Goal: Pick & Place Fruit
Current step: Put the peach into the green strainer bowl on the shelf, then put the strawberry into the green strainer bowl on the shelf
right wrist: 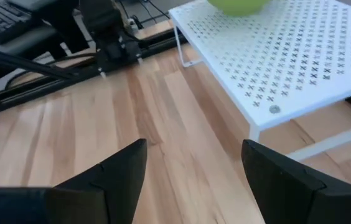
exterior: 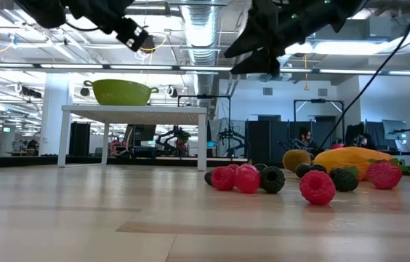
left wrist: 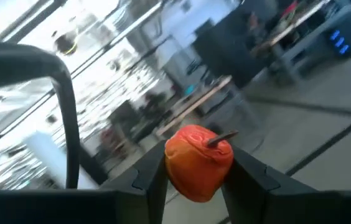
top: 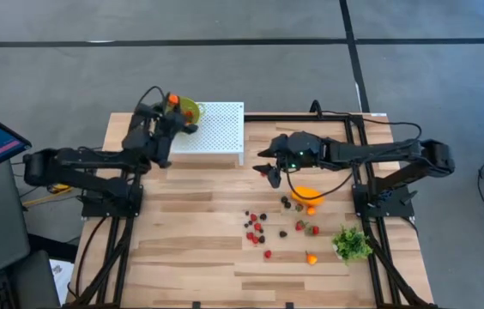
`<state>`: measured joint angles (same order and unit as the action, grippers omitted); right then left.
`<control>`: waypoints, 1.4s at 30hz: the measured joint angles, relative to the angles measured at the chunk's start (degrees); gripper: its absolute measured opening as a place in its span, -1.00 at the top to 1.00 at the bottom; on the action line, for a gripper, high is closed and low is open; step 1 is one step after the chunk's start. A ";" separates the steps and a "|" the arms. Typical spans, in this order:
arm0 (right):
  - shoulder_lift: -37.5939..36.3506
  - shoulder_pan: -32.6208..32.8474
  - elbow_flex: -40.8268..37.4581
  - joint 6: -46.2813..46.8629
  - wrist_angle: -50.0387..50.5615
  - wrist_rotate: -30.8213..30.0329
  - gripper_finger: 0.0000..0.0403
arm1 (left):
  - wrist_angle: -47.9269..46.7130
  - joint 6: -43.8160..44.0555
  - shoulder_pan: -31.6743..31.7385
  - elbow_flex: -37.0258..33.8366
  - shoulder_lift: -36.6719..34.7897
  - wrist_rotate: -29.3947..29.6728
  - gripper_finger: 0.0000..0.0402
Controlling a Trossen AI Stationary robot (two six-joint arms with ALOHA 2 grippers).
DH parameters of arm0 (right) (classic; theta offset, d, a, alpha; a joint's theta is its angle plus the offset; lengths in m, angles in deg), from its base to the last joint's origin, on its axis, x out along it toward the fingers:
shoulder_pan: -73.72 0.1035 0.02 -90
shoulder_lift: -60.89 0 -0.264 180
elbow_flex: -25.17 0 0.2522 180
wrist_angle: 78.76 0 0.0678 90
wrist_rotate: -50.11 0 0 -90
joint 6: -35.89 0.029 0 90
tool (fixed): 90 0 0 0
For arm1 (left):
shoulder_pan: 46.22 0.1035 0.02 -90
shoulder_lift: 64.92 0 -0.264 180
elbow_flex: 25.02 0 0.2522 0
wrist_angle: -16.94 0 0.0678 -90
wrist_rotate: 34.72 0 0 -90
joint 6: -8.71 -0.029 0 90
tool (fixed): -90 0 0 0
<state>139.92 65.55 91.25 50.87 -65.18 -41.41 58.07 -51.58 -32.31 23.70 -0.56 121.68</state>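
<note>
My left gripper (top: 173, 105) is up at the far left, beside the green bowl (top: 190, 110) that stands on the white perforated shelf (top: 220, 130), and is shut on a small orange-red fruit (left wrist: 198, 160). My right gripper (top: 269, 173) hangs open over bare wood right of the shelf, with nothing between its fingers (right wrist: 122, 174). On the table lie red and dark berries (top: 256, 228), an elongated orange fruit (top: 308, 195), a small orange piece (top: 311, 257) and a brownish oval (exterior: 296, 159). My left gripper pinches the orange-red fruit by its two opposite sides (left wrist: 170, 163) between its two fingers. The fingers come roughly level, from the table's near left. The fruit is lifted clear, high above the table, with its short stem (left wrist: 221, 138) on its upper side.
A green leafy bunch (top: 352, 243) lies near the table's right edge. The shelf (exterior: 136, 110) stands on thin legs at the far middle, with the bowl (exterior: 123, 91) on top. Bare wood spreads across the table's left and near parts.
</note>
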 joint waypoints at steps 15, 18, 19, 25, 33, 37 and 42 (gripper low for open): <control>1.91 0.25 0.00 0.08 1.27 0.00 -0.27 | -23.63 22.32 2.69 0.00 0.24 -6.62 0.44; 1.93 0.27 0.00 0.07 1.34 0.00 -0.27 | -26.06 24.93 2.69 0.00 0.24 -6.47 0.43; 1.93 0.27 0.00 0.07 1.24 0.00 -0.27 | -26.69 26.02 2.69 0.00 0.24 -6.47 0.43; 1.93 0.27 0.00 0.07 1.45 0.01 -0.27 | -26.99 27.99 2.69 0.00 0.24 -6.23 0.35; 1.93 0.27 0.00 0.09 1.46 0.02 -0.27 | -27.00 27.99 2.67 0.00 0.24 -5.89 -0.05; 1.93 0.27 0.00 0.07 1.46 0.02 -0.27 | -26.99 27.99 2.29 0.00 0.24 -5.14 -0.18; 1.91 0.14 0.00 0.07 1.87 0.02 -0.27 | -26.94 28.56 -2.46 -0.01 -0.16 -5.02 -0.23</control>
<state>141.84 65.69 91.25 50.94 -63.31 -41.39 31.12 -23.01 -34.76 23.69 -0.72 116.66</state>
